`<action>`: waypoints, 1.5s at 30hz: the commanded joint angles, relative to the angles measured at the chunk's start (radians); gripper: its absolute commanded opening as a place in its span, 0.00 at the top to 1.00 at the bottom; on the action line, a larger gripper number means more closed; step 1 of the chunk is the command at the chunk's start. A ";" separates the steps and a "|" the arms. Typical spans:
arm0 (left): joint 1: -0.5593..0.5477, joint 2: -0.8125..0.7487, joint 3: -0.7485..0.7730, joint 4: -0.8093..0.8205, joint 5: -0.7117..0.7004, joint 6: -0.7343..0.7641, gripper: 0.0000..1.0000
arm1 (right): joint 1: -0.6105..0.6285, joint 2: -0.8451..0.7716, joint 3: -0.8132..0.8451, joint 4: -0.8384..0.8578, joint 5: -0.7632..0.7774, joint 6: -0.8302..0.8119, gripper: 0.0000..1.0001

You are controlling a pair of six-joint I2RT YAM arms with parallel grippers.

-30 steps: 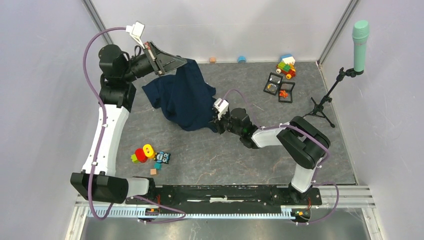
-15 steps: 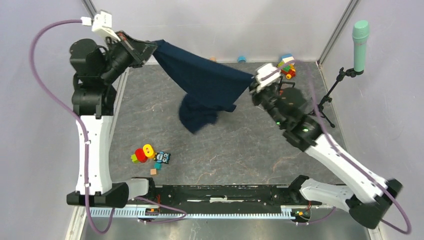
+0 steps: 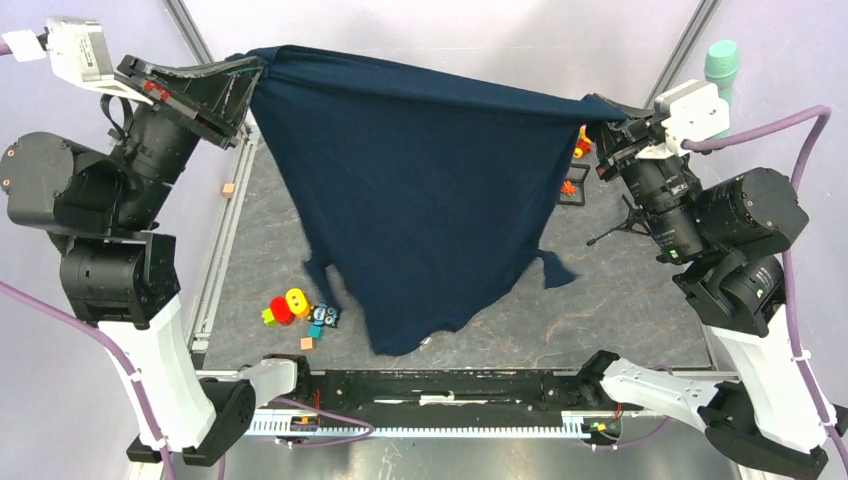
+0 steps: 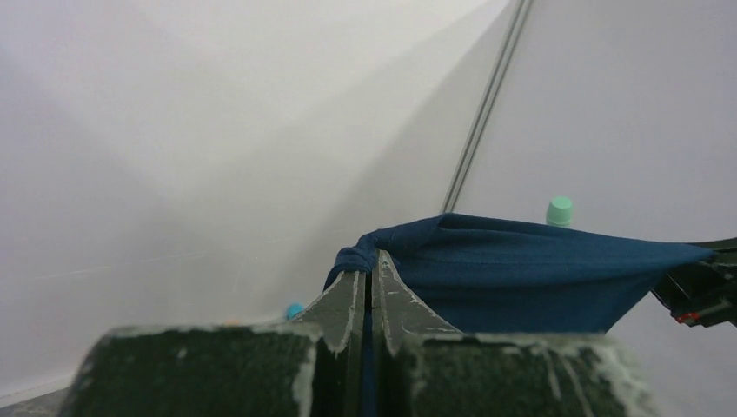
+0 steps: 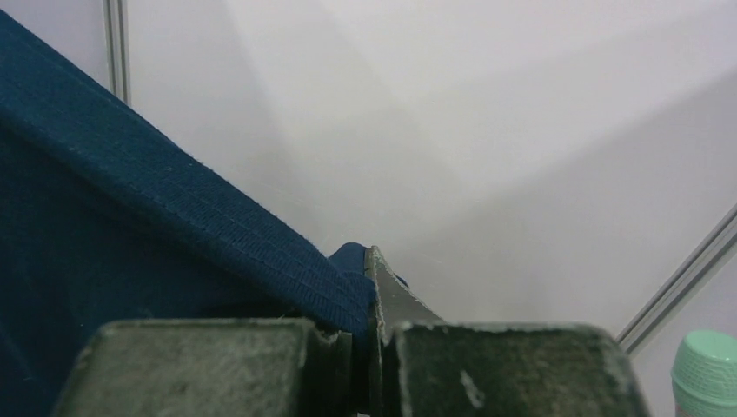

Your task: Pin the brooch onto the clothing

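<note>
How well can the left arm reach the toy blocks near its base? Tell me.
Probably not now: the left gripper is shut on the clothing, held high; the toy blocks lie uncovered, but it must let go.

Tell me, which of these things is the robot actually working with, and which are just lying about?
In the job: the navy shirt, stretched between the left gripper and right gripper, both shut on it; perhaps the orange piece in the black case, if that is the brooch.
Lying about: coloured toy blocks, small wooden cube, green-topped microphone.
</note>
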 commanded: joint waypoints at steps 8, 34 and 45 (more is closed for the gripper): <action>0.027 -0.084 -0.029 -0.014 0.004 0.110 0.98 | -0.009 -0.118 0.028 0.031 0.015 0.038 1.00; 0.026 -0.193 -0.098 -0.129 -0.181 0.120 0.98 | -0.011 -0.055 -0.090 0.277 0.237 -0.121 1.00; 0.194 0.288 -0.340 0.014 -0.335 0.127 0.98 | -0.234 0.594 -0.203 0.839 0.142 -0.061 1.00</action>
